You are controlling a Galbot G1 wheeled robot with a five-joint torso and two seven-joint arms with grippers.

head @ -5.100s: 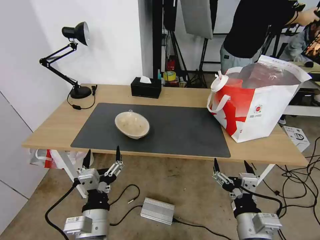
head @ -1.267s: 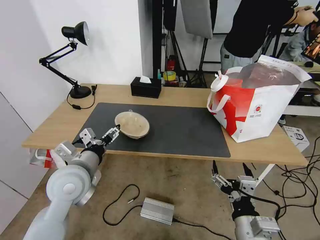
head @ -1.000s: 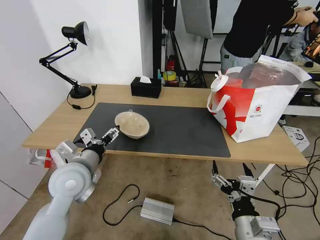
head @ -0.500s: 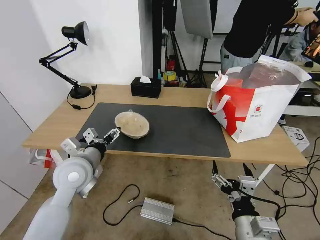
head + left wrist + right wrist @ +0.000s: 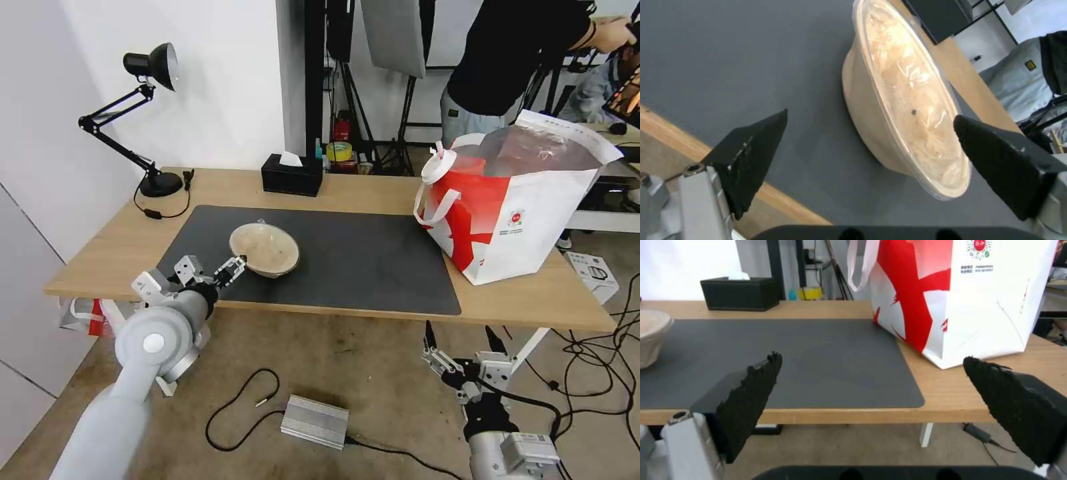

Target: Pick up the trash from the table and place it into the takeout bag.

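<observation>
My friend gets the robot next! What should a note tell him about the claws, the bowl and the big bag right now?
Left claw: open, at the near-left edge of the shallow beige soiled bowl, one finger over the rim, nothing gripped yet.
Right claw: open, parked low in front of the light-wood table, holding nothing.
The bowl sits upright on the dark grey mat; the red-and-white takeout bag stands open at the table's right end.
Done: left claw has reached the bowl.
Left: grip the bowl, lift it, carry it right and put it in the bag.
</observation>
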